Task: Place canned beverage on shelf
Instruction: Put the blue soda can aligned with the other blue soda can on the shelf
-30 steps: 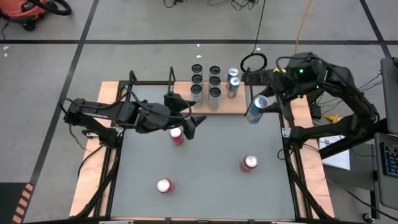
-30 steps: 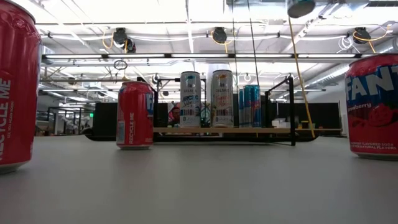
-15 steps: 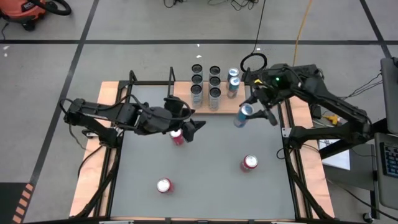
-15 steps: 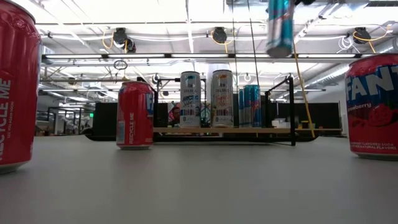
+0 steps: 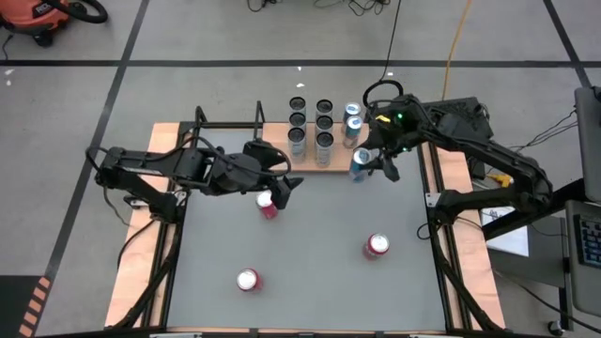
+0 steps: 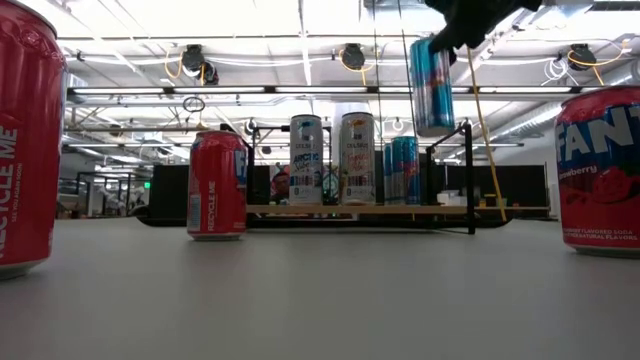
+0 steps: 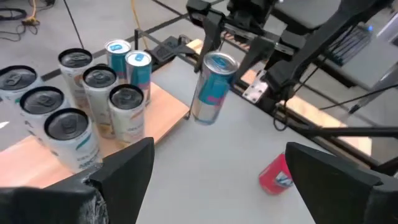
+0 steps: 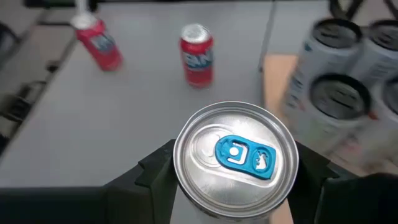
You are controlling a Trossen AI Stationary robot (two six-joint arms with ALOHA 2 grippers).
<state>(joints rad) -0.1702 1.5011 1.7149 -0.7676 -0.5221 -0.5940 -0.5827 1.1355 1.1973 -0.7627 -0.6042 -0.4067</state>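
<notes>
A slim blue can with a silver top hangs in the air just off the right end of the shelf, with my right gripper shut on it. The shelf is a light-wood board with black rod frames, and several cans stand on it. In the low view the blue can hangs well above the board. My left gripper hovers open over the table's middle, just beyond a red can, with nothing between its fingers. My right gripper pinches the blue can's top end between its two fingers, one on each opposite side just under the rim. The fingers come slanting down from above on the table's right side. The can hangs below them, slightly tilted, clear of table and shelf.
Two more red cans stand on the grey table, one at right and one near the front. On the shelf, two blue cans stand closest to the held can, with pale cans to their left.
My right gripper has come down and toward the table's left, carrying the blue can from above the table's right edge to just off the shelf's right end. In the low view the can has dropped into the picture from above.
</notes>
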